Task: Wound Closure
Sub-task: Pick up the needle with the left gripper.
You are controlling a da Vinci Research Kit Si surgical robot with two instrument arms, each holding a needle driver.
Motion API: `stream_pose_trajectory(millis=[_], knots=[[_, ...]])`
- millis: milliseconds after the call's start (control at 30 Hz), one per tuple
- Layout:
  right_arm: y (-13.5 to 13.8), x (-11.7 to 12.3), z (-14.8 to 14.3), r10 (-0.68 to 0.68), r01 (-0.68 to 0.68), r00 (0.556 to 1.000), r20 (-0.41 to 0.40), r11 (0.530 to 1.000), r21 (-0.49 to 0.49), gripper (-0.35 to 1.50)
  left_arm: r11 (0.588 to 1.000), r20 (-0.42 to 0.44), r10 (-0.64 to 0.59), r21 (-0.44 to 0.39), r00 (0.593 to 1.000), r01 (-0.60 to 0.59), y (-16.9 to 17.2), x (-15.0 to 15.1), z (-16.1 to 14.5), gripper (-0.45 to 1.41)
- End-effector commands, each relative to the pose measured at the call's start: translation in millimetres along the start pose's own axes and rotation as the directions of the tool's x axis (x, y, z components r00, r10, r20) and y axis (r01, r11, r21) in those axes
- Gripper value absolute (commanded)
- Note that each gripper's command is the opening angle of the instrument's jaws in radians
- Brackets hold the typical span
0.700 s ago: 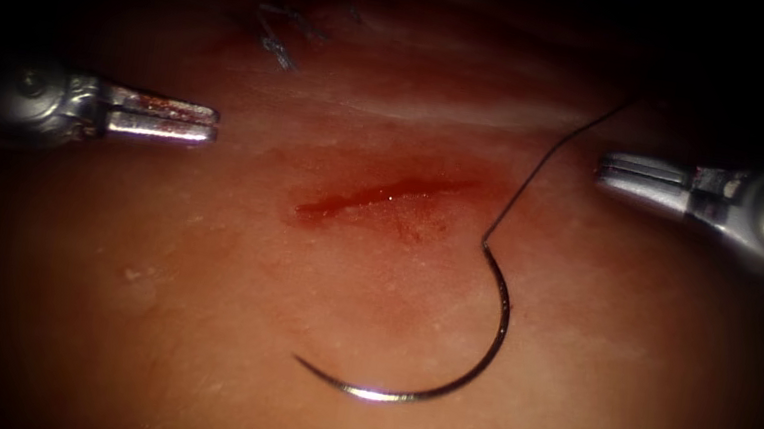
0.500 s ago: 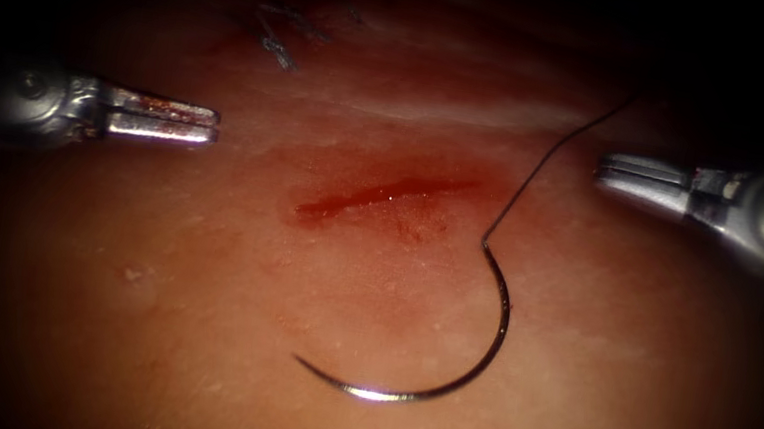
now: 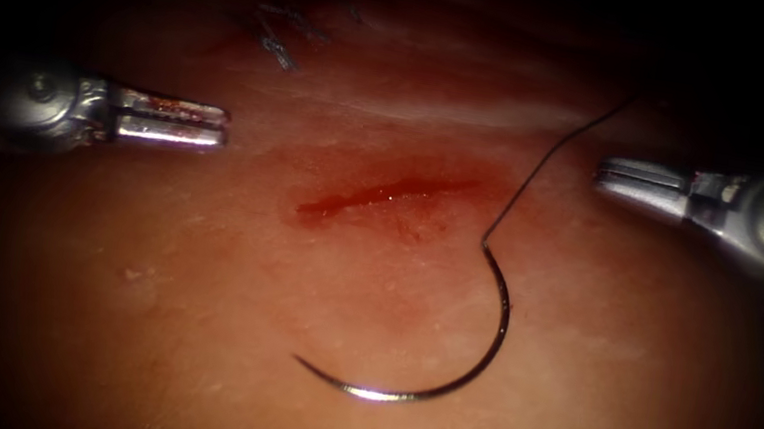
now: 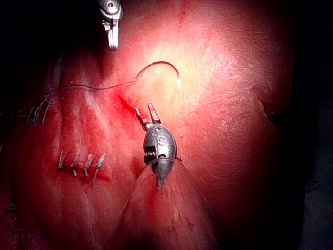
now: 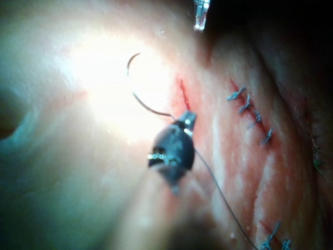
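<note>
Needle [image 3: 471, 359] loose on tissue [image 3: 185, 317], unheld.

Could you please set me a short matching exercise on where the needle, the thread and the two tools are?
Things:
1. needle
2. thread
3. left pincer
4. right pincer

Places:
A. runs up from the needle's end, right of the cut
B. left of the cut, holding nothing
C. lying free on the tissue, below the cut
D. right of the cut, holding nothing

Pairs: 1-C, 2-A, 3-B, 4-D
</note>
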Motion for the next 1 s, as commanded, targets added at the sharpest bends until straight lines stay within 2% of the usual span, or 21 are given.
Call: stream_pose_trajectory(millis=[33,233,333,433,767,1000], knots=[[-0.3,0.0,0.9,0.002,-0.002,1.000,-0.003,1.000,0.003,0.14,1.000,-0.004,-0.005,-0.003,1.000,0.005,0.4,-0.3,0.6,0.12],[-0.3,0.2,1.4,0.003,-0.003,1.000,-0.003,1.000,0.002,0.51,0.998,0.003,-0.045,-0.034,0.999,0.045,1.6,1.0,1.5,0.22],[-0.4,0.3,1.4,0.003,-0.003,1.000,-0.004,1.000,0.004,0.62,0.994,0.022,-0.093,-0.047,0.995,0.094,2.6,1.7,2.5,0.34],[-0.5,0.4,1.5,0.003,-0.003,1.000,-0.004,1.000,0.004,0.73,0.991,0.037,-0.122,-0.054,0.992,0.124,3.2,2.1,3.1,0.36],[-0.5,0.4,1.6,0.004,-0.004,1.000,0.006,1.000,-0.003,0.76,0.974,0.143,-0.209,-0.053,0.967,0.219,5.2,3.5,4.7,0.27],[-0.5,0.4,1.6,0.003,-0.003,1.000,0.014,1.000,-0.005,0.76,0.977,0.265,-0.200,-0.023,0.943,0.214,6.3,3.3,5.9,0.27]])
